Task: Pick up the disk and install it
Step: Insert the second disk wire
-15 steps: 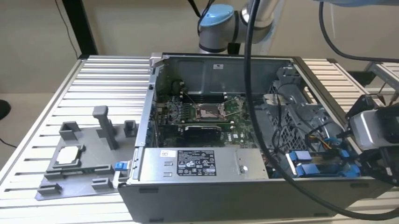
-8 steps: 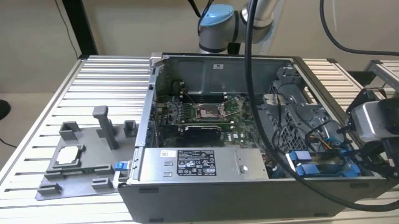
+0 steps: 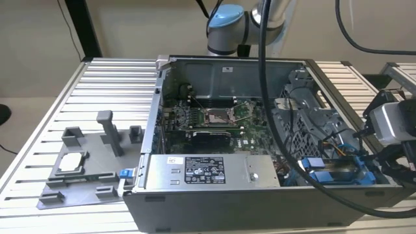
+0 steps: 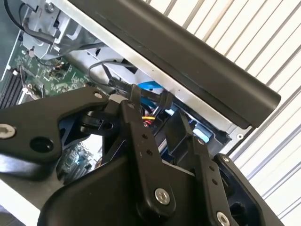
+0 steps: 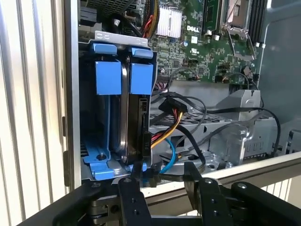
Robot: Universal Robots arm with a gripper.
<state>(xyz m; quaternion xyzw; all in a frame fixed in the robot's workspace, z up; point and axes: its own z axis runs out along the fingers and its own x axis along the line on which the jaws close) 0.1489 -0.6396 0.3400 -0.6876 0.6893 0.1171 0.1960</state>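
1. Nearest the lens in the first wrist view, the black 2-fingered claw (image 5: 163, 173) stood open, clamping nothing, right at the case wall.
2. Just beyond, the disk (image 5: 136, 120), a silver metal hard drive in a blue plastic bracket, stood on edge in the silver metal drive bay (image 5: 117, 36).
3. My read: seating it well meant a straight push along the bay, no tilt, sparing the orange, blue and black cables (image 5: 174, 127) just beside.
4. A 2nd blue bracket (image 5: 107, 77) sat alongside; drive inside or not, I couldn't tell.
5. Farther in, the open grey metal computer case (image 3: 260, 209) held a green motherboard (image 5: 197, 42) and a long grey metal box (image 3: 215, 171).
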